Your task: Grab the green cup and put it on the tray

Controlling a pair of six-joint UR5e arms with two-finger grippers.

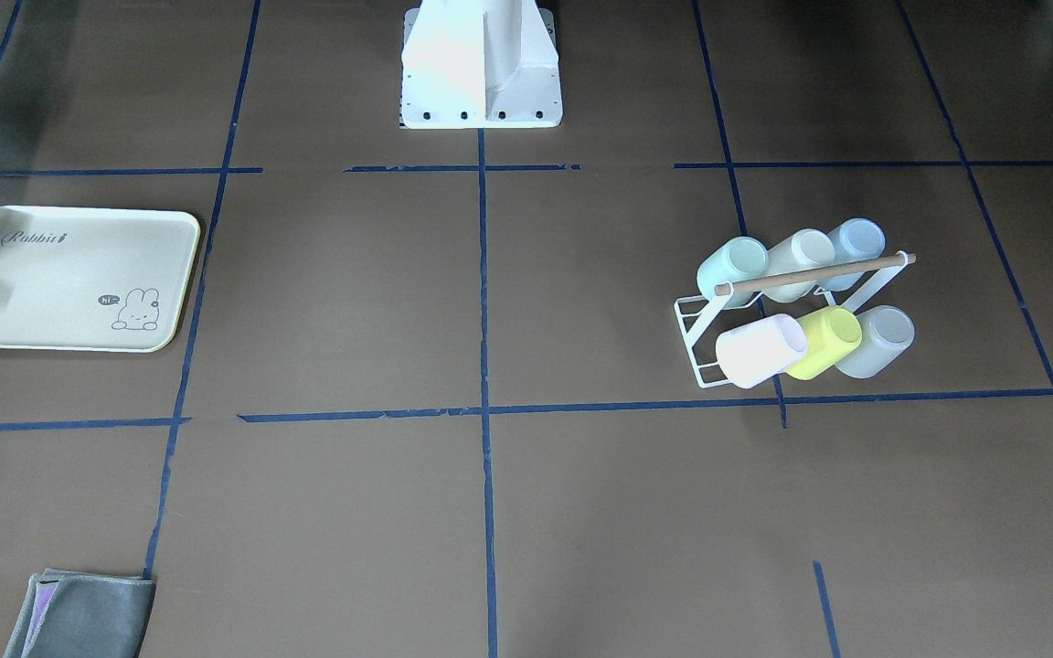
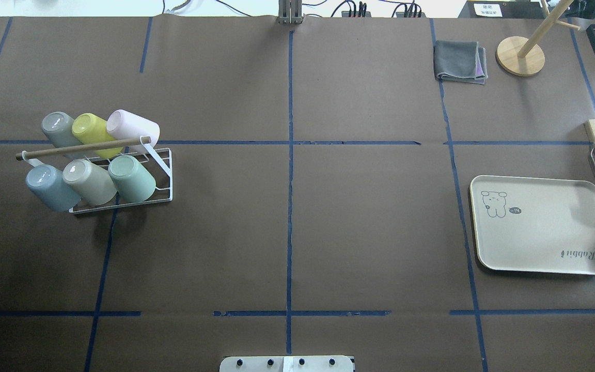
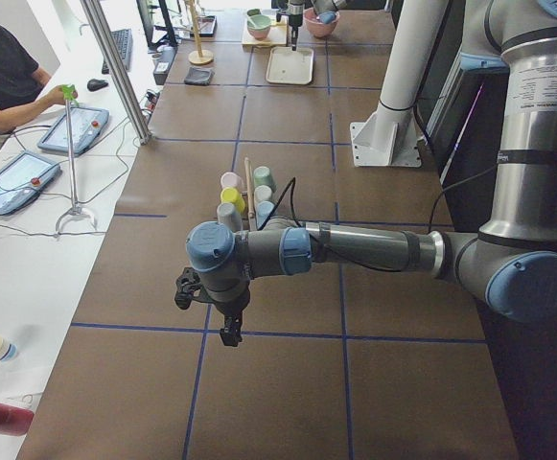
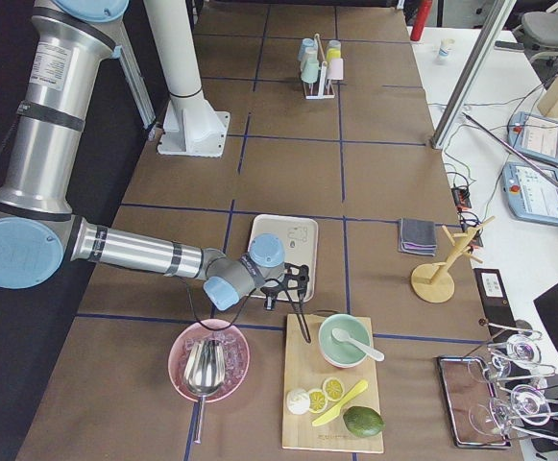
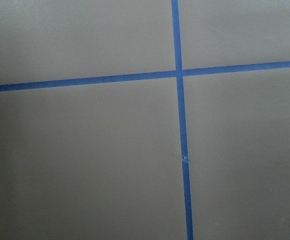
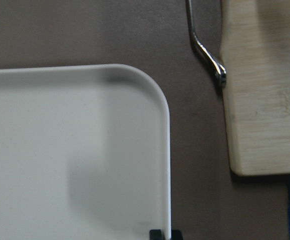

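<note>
We note the green cup (image 2: 132,178) at the end of the rack's (image 2: 170,175) robot-side row, open toward mid-surface, hemmed by the beige cup (image 2: 90,181) and the wooden rod (image 2: 80,148) above; broad bare surface (image 2: 328,217) runs to the tray (image 2: 540,227).

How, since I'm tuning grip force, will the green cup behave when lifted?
The green cup looks like smooth plastic, so probably light but slippery. It leans on the rack beside a beige cup, so pulling may nudge that neighbour. Round-sided, it might roll if dropped.
</note>
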